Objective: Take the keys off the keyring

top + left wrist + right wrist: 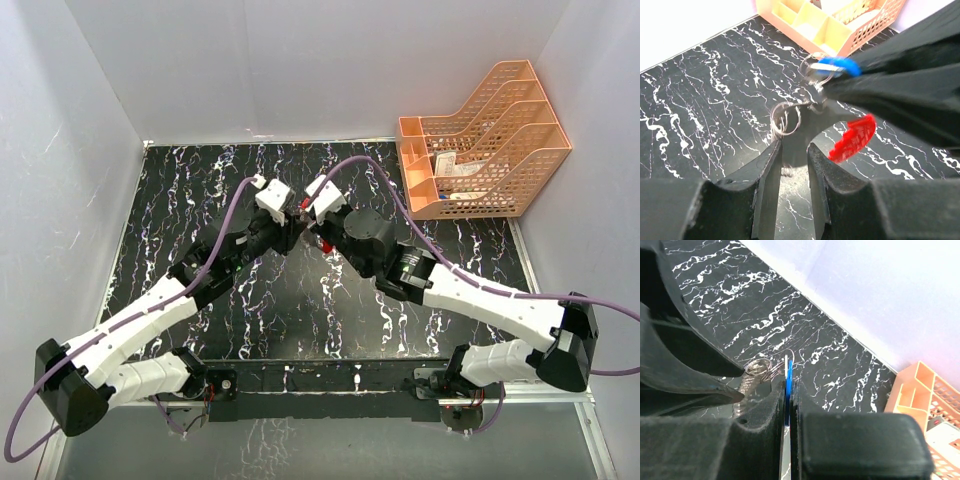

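Both grippers meet above the middle of the black marbled table. My right gripper (789, 382) is shut on the blue-headed key (789, 374), seen edge-on between its pads; the key shows as a blue head (839, 66) in the left wrist view. Small wire rings (785, 117) link it to the keyring, a flat loop whose red part (855, 136) hangs to the right and shows as a red spot (322, 243) from above. The loop's grey part runs between the tips of my left gripper (795, 146), which is part open.
A peach plastic file organizer (485, 150) stands at the back right corner, also in the left wrist view (835, 20). White walls enclose the table (200, 190) at the back and on both sides. The two arms cross close together at the centre.
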